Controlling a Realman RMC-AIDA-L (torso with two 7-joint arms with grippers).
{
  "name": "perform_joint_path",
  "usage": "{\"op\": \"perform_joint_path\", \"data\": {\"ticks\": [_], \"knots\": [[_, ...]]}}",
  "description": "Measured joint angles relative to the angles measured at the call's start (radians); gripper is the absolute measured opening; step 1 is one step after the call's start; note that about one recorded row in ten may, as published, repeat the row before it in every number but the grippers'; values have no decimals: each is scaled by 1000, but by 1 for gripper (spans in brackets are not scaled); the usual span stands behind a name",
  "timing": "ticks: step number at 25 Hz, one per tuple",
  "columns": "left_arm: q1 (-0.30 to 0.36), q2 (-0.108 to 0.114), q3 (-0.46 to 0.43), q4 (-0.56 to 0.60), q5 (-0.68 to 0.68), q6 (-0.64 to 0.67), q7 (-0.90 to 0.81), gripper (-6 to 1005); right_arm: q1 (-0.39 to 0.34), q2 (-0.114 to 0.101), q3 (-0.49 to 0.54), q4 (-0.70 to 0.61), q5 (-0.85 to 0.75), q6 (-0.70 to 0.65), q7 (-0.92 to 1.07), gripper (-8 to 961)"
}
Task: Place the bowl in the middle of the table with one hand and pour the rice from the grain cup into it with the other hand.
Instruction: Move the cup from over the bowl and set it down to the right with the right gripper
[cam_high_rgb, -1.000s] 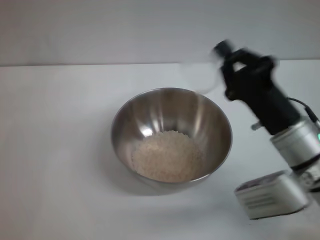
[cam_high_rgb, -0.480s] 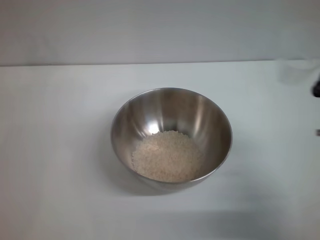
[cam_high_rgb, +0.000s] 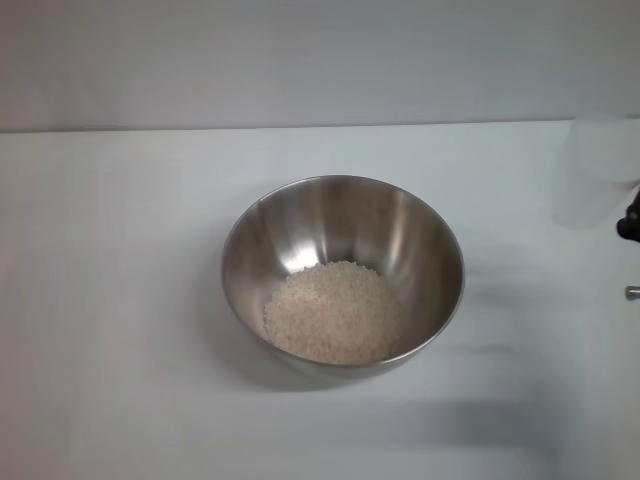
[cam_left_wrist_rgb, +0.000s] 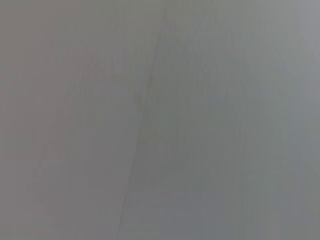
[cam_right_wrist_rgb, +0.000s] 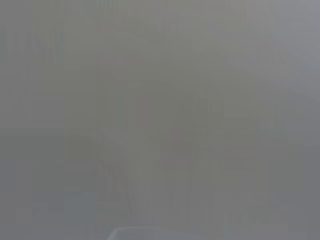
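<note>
The steel bowl (cam_high_rgb: 343, 272) stands in the middle of the white table (cam_high_rgb: 120, 300). A loose pile of cream rice (cam_high_rgb: 335, 312) lies in its bottom. At the far right edge of the head view the clear grain cup (cam_high_rgb: 598, 172) is upright and looks empty. Only a dark sliver of my right gripper (cam_high_rgb: 630, 226) shows beside it, holding it well clear of the bowl. The right wrist view shows a faint pale curved rim (cam_right_wrist_rgb: 150, 233) at its lower border and nothing else. My left gripper is out of view, and its wrist view shows only flat grey.
A pale wall (cam_high_rgb: 320, 60) runs behind the table's far edge. A small metal part of the right arm (cam_high_rgb: 632, 293) pokes in at the right border.
My right arm has swung from beside the bowl's far right rim out to the right edge of the view, taking the cup with it. The cup has since dropped lower. Bowl and rice are unchanged.
</note>
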Motion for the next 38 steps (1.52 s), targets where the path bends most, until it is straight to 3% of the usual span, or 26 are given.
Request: {"op": "perform_joint_path", "data": {"ticks": [11,17,38], "knots": [[18,0,1,-4,0,15,-1,291,22,-8,83,58,25,280,-24,16],[22,0,0,-5,0,15,-1,291,48,-9,97,52,22,355,-24,16],[18,1,-4,-11,0,16,1,292,130,-3,83,-51,19,449,-15,27]]}}
